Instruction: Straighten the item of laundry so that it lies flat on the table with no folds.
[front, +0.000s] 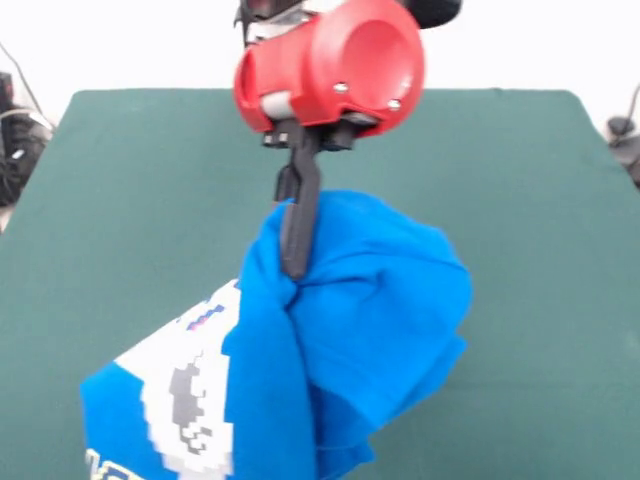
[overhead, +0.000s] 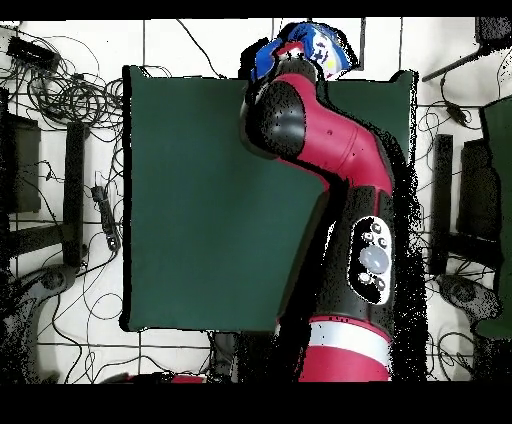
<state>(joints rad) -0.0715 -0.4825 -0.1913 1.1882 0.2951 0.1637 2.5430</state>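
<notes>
Red and black robot arm (front: 330, 70) comes down from the top of the front view, its black end effector (front: 294, 262) clamped together on a bunched fold of the small bright blue T-shirt with white lettering and a white-grey pixelated graphic (front: 340, 330). Shirt is lifted at the pinch point, cloth hanging down from it in heavy folds; right part is plain blue and crumpled, balloons outward. Lower left part shows the printed front (front: 185, 395), white pixel block with grey marks, tilted and partly covered by a blue fold; a bit of lettering shows at the bottom edge. Shirt runs off the bottom of the front view, so cannot tell how much of it touches the large bench covered in dark green cloth (front: 120, 200). It sits at the bench's camera-side part, around the middle left to right. Overhead view: the arm (overhead: 330, 150) reaches from the base at the bottom right up across the bench (overhead: 190, 200) to its top edge, where the blue shirt (overhead: 300, 50) peeks out past the arm's elbow, mostly hidden; end effector not visible there. Cables and stands lie on the floor (overhead: 60, 120) around the bench on both sides.
</notes>
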